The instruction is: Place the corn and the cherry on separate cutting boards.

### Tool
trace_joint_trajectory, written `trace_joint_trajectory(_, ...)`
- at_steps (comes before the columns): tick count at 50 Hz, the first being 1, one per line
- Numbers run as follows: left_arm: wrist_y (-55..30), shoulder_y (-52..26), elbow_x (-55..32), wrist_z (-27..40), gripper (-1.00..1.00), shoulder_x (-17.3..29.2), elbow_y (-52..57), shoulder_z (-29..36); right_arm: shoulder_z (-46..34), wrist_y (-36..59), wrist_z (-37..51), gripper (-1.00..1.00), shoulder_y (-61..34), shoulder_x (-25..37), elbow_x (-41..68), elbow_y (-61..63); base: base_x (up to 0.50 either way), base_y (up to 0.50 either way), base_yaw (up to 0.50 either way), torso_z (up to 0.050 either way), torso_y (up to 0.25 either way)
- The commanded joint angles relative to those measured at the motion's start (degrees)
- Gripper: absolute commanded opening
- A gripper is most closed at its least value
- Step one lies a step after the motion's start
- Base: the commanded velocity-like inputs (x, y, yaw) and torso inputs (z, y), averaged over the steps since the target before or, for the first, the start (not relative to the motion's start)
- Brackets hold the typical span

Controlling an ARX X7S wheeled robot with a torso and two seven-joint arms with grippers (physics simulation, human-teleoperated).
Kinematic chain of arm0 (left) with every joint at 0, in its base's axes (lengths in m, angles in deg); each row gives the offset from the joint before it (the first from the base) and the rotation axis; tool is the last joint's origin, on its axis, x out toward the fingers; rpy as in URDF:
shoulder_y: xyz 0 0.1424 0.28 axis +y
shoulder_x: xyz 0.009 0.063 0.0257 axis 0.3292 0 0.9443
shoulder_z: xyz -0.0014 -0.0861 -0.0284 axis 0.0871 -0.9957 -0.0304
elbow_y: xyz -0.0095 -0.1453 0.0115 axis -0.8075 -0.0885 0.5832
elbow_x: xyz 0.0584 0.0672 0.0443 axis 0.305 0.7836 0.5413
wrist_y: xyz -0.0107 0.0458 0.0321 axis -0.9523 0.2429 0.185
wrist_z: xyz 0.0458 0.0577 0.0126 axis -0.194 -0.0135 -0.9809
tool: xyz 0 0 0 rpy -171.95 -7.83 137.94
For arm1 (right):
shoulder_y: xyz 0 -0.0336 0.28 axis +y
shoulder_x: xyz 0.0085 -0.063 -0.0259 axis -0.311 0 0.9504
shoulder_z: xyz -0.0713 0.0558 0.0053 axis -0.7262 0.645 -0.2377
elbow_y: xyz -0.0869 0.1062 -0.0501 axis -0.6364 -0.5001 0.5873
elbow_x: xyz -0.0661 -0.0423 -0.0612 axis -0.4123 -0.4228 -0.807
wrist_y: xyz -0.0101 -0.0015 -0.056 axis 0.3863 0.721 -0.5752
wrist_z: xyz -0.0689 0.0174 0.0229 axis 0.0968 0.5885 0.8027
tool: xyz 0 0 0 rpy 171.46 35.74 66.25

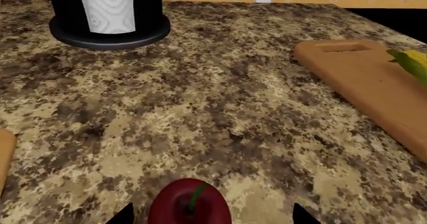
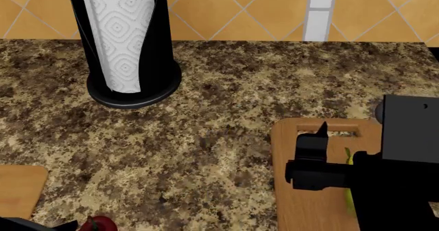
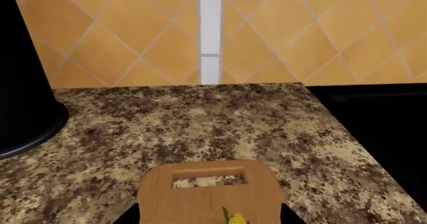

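Note:
The dark-red cherry stands on the granite counter between the spread jaws of my left gripper, which is open and not touching it. It also shows in the head view at the bottom left. The corn lies on the larger cutting board, the one with a slot handle. My right gripper is open above that board with the corn between its jaws; in the head view my right arm hides most of the corn. The small cutting board lies bare at the left edge.
A black paper towel holder with a white roll stands at the back left of the counter. A tiled wall runs behind. The counter's right edge drops into a dark gap beside the larger board.

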Motion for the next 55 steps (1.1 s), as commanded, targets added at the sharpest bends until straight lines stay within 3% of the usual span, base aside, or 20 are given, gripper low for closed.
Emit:
trace_joint_trajectory(1, 2.11, 1.10, 4.53, -2.98, 1.00, -0.68, -5.27, 2.02, 0.35, -0.19, 1.00, 1.00, -0.05, 0.27, 2.00, 0.17, 0.00, 0.00, 0.00, 0.000, 0.000)
trace_joint_trajectory(18, 4.09, 1.30, 6.10, -3.04, 1.00, -1.63, -7.55, 2.00, -0.59, -1.95, -0.20, 1.00, 0.98, 1.39, 0.68, -0.48, 0.00, 0.00, 0.00, 0.000, 0.000)
trace_joint_trajectory(19, 4.38, 1.51, 6.15, -2.51, -1.00, -1.62, -7.09, 1.57, -0.94, -1.96, -0.26, 1.00, 0.94, 1.35, 0.44, -0.60, 0.00, 0.00, 0.00, 0.000, 0.000)
trace_joint_trajectory(30, 1.95, 0.07, 1.83, 2.37, -1.00, 0.48, -0.79, -1.57, -0.56, -1.48, 1.06, 1.00, 0.45, 2.23, 2.46, -0.55, 0.00, 0.00, 0.00, 0.000, 0.000)
trace_joint_trajectory(33, 0.18, -1.94, -1.53, 6.74, -1.00, 1.30, 2.03, -3.97, -0.17, -1.94, 1.74, 1.00, 1.16, 1.89, 2.86, 0.08, 0.00, 0.00, 0.00, 0.000, 0.000)
trace_joint_trajectory(42, -0.89, -4.14, -9.24, 12.46, -1.00, 8.74, 2.95, -14.29, -2.56, -1.91, 2.90, 1.00, -1.03, -0.38, 4.31, 0.42, 0.00, 0.00, 0.00, 0.000, 0.000)
trace_joint_trajectory(46, 0.11, -0.23, -10.29, 13.78, -1.00, 12.73, 2.29, -20.41, -3.09, -2.34, 2.38, 1.00, -1.09, -0.47, 3.96, 0.38, 0.00, 0.00, 0.00, 0.000, 0.000)
trace_joint_trajectory(49, 1.93, 6.64, -10.94, 13.83, -1.00, 15.60, 0.43, -28.69, -3.12, -2.45, 2.72, 1.00, -1.40, -0.68, 4.59, 0.40, 0.00, 0.00, 0.00, 0.000, 0.000)
trace_joint_trajectory(55, 2.44, 11.63, -11.19, 12.81, -1.00, 17.91, -1.11, -34.66, -3.30, -3.13, 2.39, 1.00, -0.38, -0.73, 4.58, 0.99, 0.00, 0.00, 0.00, 0.000, 0.000)
